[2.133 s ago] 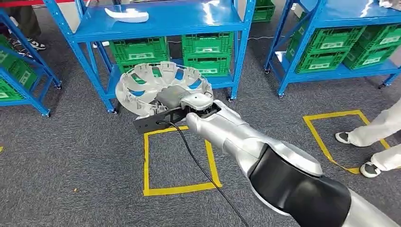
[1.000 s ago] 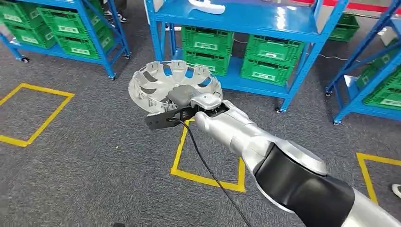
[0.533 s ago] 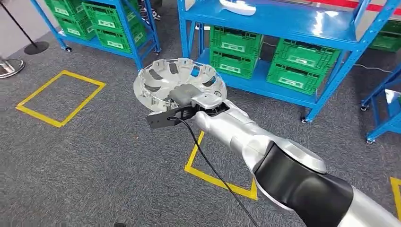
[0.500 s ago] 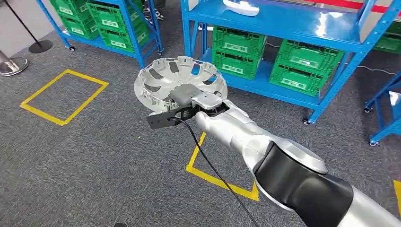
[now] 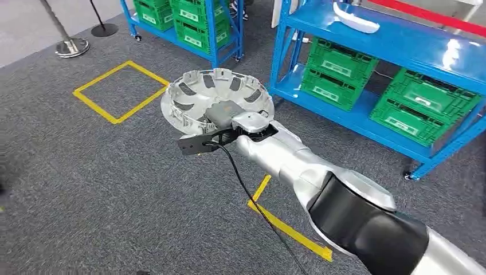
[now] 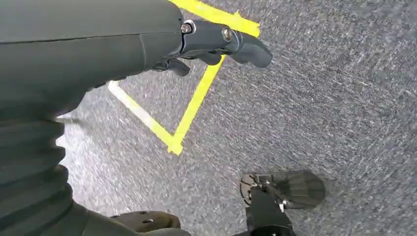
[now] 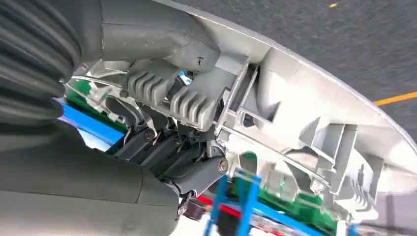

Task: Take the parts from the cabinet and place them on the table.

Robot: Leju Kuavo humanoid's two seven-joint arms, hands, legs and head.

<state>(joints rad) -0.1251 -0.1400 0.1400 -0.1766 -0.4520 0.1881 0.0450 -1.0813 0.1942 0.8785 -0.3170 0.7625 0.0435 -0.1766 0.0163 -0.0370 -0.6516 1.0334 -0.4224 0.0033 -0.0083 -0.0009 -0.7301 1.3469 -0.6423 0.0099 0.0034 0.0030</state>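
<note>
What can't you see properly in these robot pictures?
- Table: none shows in the head view, so the drop-off spot is unknown.
- Right hand: its fingers lie inside the grey wheel cover.
- White part on the blue shelf: too small to identify.

My silver right arm (image 5: 286, 157) with its black elbow band.
A thin black cable (image 5: 252, 197) trails beneath it; my right hand (image 5: 229, 117) is grey, my left hand (image 6: 147, 44) dark grey with ribbed cover and silver screws.
</note>
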